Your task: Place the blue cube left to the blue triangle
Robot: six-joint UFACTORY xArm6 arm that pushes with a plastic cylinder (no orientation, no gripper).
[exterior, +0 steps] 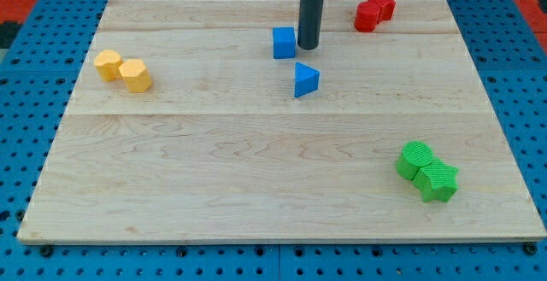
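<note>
Jaws: none fitted; the arm ends in a dark rod, so nothing opens, closes or holds. My tip (308, 47) rests on the bench (256, 187) just beside the blue cube (284, 43), on its right in the view. Blue triangle (305, 79): near, below and slightly right of the cube. Progress: cube is above-left, not level at the triangle's left; a downward shift is left. Others: yellow blocks (123, 69), red blocks (374, 10), green blocks (426, 172).
</note>
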